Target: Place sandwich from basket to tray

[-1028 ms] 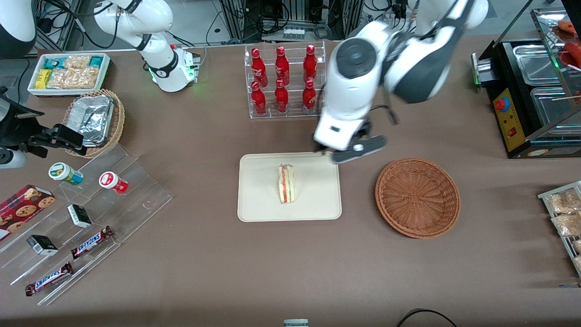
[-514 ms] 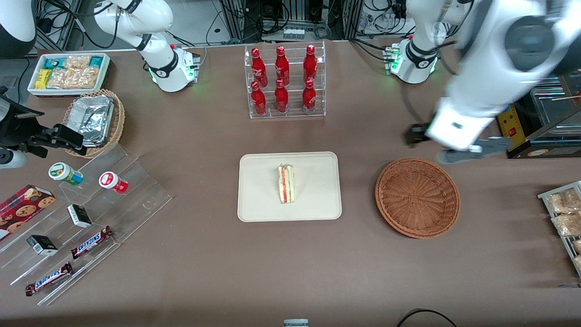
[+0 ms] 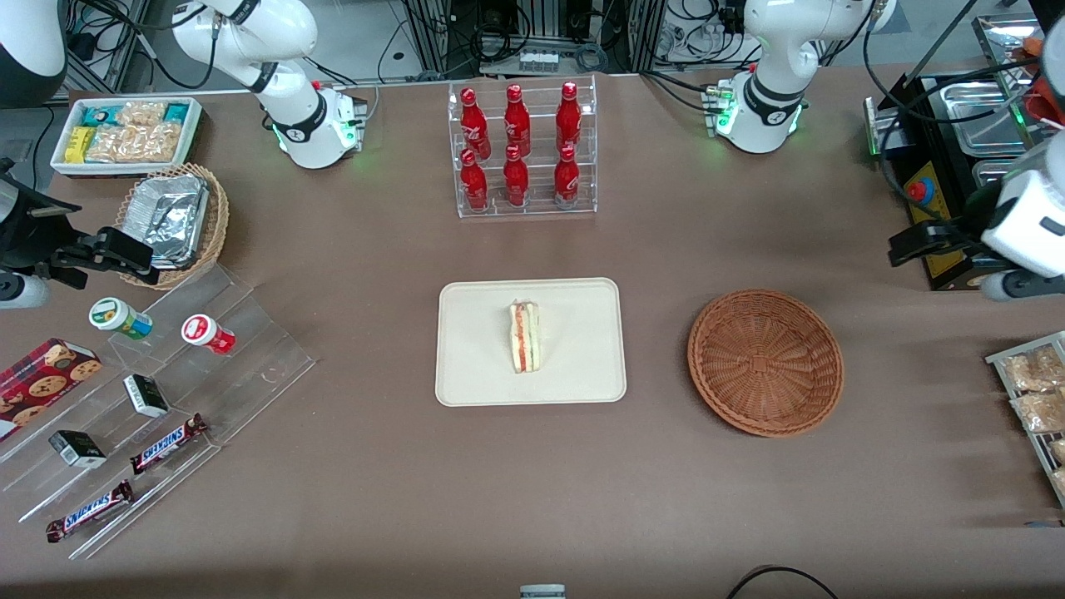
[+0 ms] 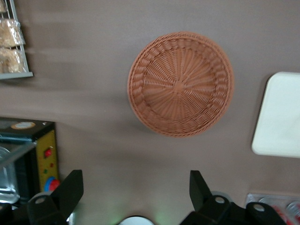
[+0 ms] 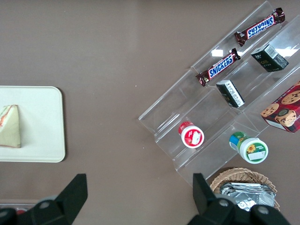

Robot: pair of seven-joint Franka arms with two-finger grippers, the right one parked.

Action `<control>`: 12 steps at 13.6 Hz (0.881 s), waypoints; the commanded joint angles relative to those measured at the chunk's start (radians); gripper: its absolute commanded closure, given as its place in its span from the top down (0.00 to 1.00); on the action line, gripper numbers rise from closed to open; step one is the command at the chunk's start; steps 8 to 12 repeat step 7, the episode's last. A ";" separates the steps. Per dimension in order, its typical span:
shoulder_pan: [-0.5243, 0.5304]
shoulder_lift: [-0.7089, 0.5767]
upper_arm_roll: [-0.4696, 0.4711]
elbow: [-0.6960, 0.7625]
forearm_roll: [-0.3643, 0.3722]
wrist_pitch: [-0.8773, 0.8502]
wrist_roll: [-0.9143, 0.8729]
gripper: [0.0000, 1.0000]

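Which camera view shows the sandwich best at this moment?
The front view: the sandwich lies whole on the tray, its filling layers visible. The right wrist view shows only part of it, cut by the picture's edge. The left wrist view shows the empty basket, a tray corner and the open gripper.

We see sandwich [image 3: 525,337] wedge, cut edge up, mid tray [image 3: 474,366]; gripper [image 3: 948,262] spread wide, well off basket [image 3: 765,362], working arm's end.

Brown table [image 3: 374,466], cream tray [image 3: 574,374], wicker basket [image 3: 765,362], bottle rack [image 3: 526,150], claw [image 4: 133,194] above.
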 commanded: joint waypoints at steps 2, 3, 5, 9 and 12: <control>0.003 -0.073 0.035 -0.080 -0.014 0.013 0.094 1.00; 0.001 -0.070 0.034 -0.073 -0.014 0.007 0.087 1.00; 0.006 -0.067 0.032 -0.048 -0.023 0.000 0.101 1.00; 0.013 -0.064 0.031 -0.046 -0.029 -0.001 0.084 1.00; 0.013 -0.064 0.031 -0.046 -0.029 -0.001 0.084 1.00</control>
